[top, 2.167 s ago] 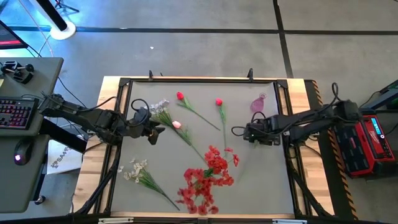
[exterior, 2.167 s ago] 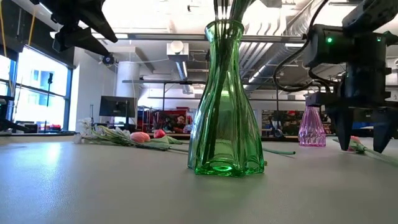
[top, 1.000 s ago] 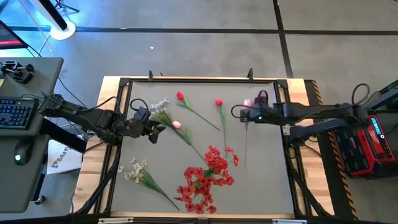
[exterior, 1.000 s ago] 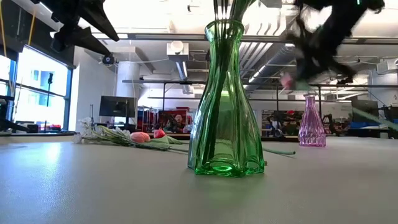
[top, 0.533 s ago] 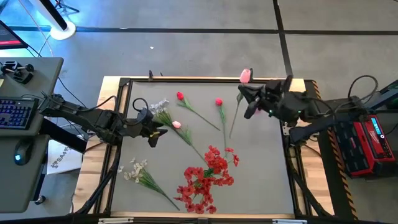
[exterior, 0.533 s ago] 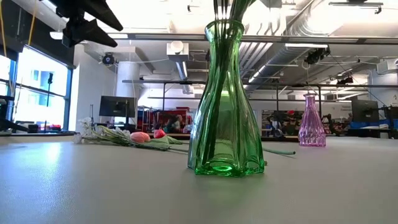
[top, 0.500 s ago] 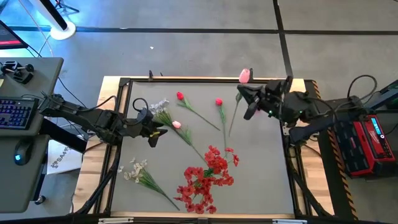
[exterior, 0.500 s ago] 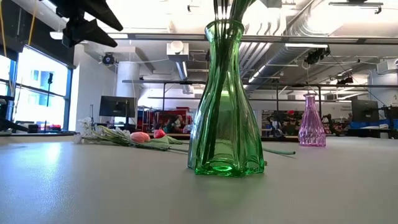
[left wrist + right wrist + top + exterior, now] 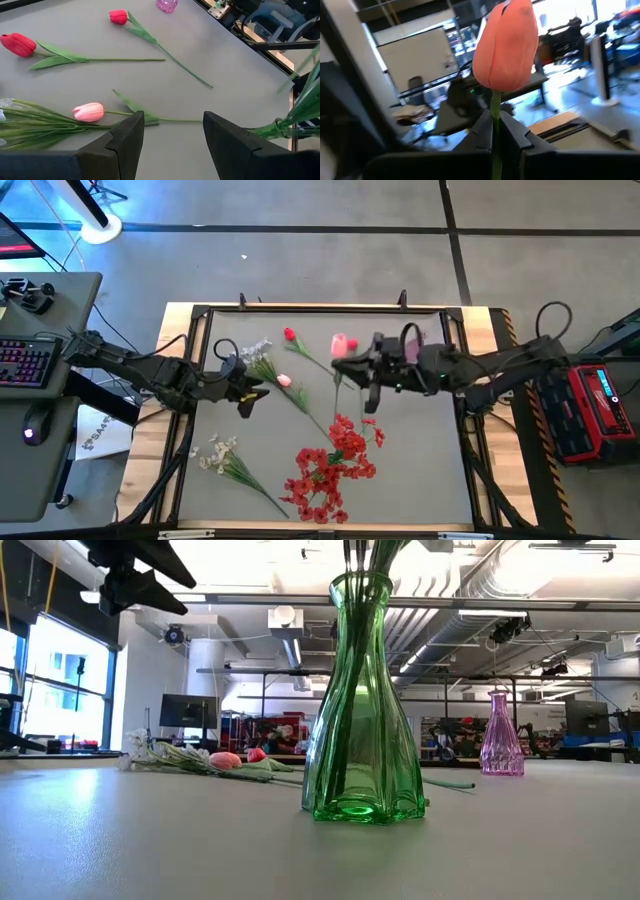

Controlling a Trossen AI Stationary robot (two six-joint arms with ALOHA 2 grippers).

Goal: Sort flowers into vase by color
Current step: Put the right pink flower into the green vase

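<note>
Right gripper (image 9: pixel 352 370): over the middle of the table toward its far edge, fingers clamped on the green stem of a pink tulip (image 9: pixel 341 345). High view gives the bud pointing toward the table's far edge, the stem running back into the fingers. Right wrist view alone shows the grip close up: bud (image 9: pixel 506 44) above the two dark fingers, stem pinched between them, room behind.

Left gripper (image 9: pixel 250 388): near the left edge, above the table, fingers apart and empty. Its wrist view shows a second pink tulip (image 9: pixel 89 112) lying just ahead of the fingers, stem running toward the right edge, plus two red tulips (image 9: pixel 19 44) lying flat, stems toward the right.

Low view: green glass vase (image 9: pixel 359 705) upright, stems inside, and a small pink vase (image 9: pixel 501 735) farther back; only the pink one reads from above.

Surface: grey table (image 9: pixel 420 470) in a wooden frame. Red blossom clusters (image 9: pixel 330 465) near the near edge; white spray (image 9: pixel 222 456) toward the near-left corner.

Room: concrete floor, desk with keyboard (image 9: pixel 22 364) beyond the left edge.
</note>
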